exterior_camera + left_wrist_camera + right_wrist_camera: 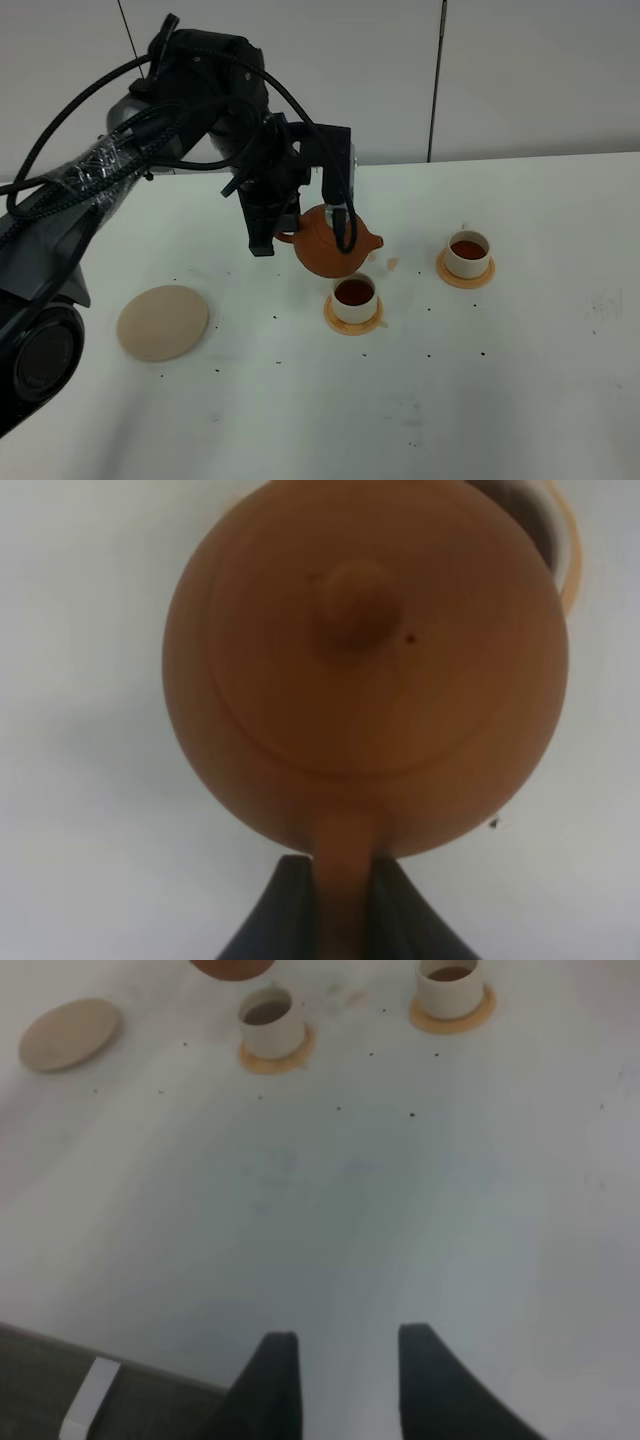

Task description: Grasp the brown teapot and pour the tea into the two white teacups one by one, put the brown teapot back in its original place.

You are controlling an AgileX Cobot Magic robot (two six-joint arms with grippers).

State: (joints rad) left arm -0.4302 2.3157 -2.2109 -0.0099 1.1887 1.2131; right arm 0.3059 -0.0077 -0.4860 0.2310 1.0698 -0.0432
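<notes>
my left claw [340, 900] is clamped on the brown teapot [330, 245] by its handle, holding it up off the table [520, 400], just above the near teacup [354, 298]. that cup's on an orange coaster [352, 323] and has tea in it, same as the far teacup [468, 254] off to the right. the beige saucer [162, 321] sits bare, well left. my right claw [340, 1380] hangs open over bare table, holding nothing.

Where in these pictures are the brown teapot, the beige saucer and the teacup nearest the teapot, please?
brown teapot [322, 250]: exterior high view, on its round body.
beige saucer [162, 321]: exterior high view, its flat middle.
nearest teacup [354, 303]: exterior high view, its white wall.
</notes>
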